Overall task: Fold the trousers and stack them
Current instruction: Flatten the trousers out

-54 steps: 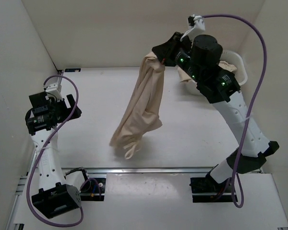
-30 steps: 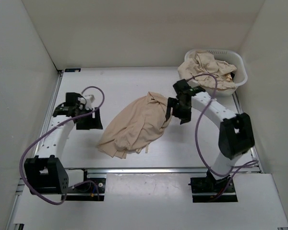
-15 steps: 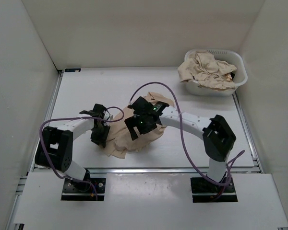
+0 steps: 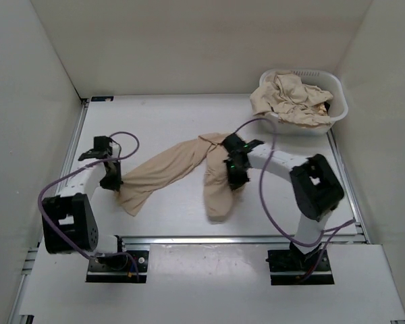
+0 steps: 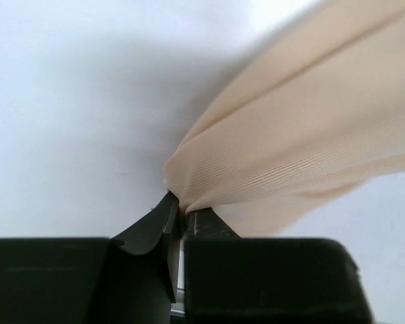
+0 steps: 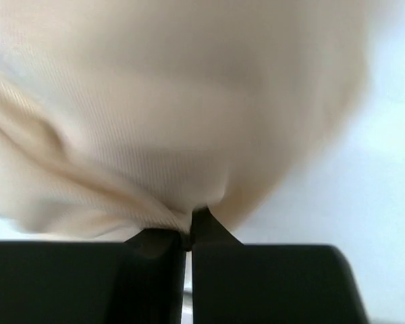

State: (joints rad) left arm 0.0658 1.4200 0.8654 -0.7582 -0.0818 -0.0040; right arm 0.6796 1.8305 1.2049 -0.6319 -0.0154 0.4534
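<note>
A pair of beige trousers [image 4: 172,165] lies on the white table, its two legs spread in an upside-down V. One leg stretches left toward my left gripper [image 4: 113,181], which is shut on the fabric near that leg's end. In the left wrist view the cloth [image 5: 290,148] is pinched between the jaws of the left gripper [image 5: 182,210]. The other leg [image 4: 218,196] runs toward the near edge. My right gripper [image 4: 234,179] is shut on its edge, and the right wrist view shows the cloth [image 6: 175,121] bunched into the right gripper [image 6: 190,226].
A white laundry basket [image 4: 337,111] at the back right holds more crumpled beige clothing [image 4: 290,94]. White walls enclose the table on three sides. A metal rail [image 4: 202,237] runs along the near edge by the arm bases.
Both grippers have shut on the trousers. The left moved left and the right moved right, pulling the bunched heap apart into two spread legs.
</note>
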